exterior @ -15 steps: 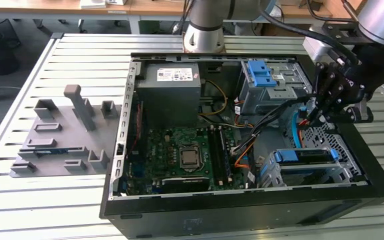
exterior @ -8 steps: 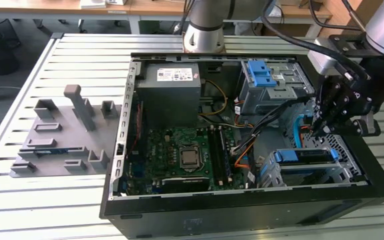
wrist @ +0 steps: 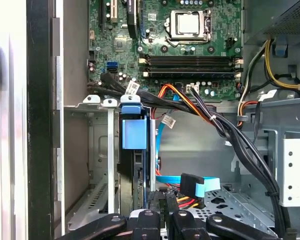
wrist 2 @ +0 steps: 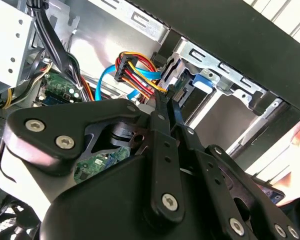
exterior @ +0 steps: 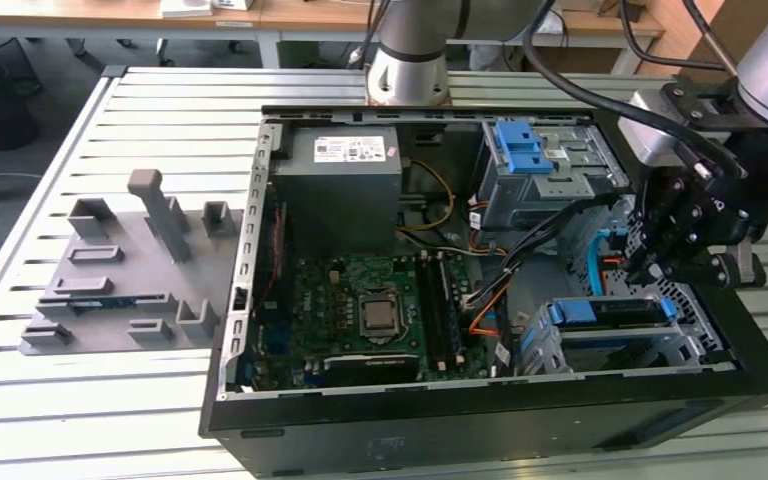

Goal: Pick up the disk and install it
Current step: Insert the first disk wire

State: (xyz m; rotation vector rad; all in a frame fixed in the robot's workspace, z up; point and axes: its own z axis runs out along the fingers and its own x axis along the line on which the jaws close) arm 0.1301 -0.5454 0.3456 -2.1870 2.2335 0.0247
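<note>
We find the disk point(exterior: 607, 313) seated edge-on in the computer case's point(exterior: 491, 420) lower bay, and the gripper point(wrist: 160, 216), fingers pinched closed and empty, beside its cables.

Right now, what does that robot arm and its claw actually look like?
The arm is a silvery-grey tube with round jointed segments, and thick black cables loop alongside it. The gripper is matte black, built from flat linked bars joined by shiny silver screws.

The disk point(exterior: 607, 313) is sitting in the computer case's point(exterior: 491, 420) lower-right bay, the gripper point(exterior: 651, 272) hovering just above-right, the motherboard point(exterior: 364, 320) lying centre-left.
</note>
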